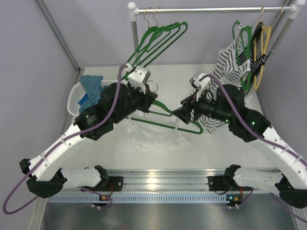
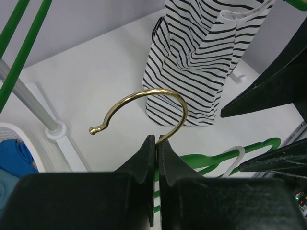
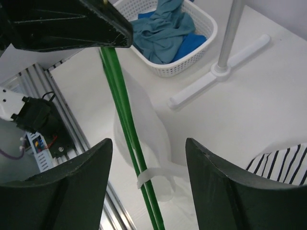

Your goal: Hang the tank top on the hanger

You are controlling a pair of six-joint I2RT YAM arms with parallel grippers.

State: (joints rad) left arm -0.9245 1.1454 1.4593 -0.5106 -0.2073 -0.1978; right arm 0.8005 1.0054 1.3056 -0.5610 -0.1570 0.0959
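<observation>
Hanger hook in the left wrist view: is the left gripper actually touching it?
Touching. The left wrist view shows the left gripper shut on the stem of the hanger's gold hook, both fingers pinching it with no gap.

One tank top (image 1: pixel 160 140), one striped top (image 1: pixel 226 63)

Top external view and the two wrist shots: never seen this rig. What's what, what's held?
Two robot arms are bolted at the near edge of the table. The top view looks down from behind them; each wrist view looks along one gripper. The left gripper is shut on the green hanger at its brass hook. The right gripper is open. The tank top has a strap looped over the hanger. A basket of blue clothes stands left; a striped top hangs on the rail.
</observation>
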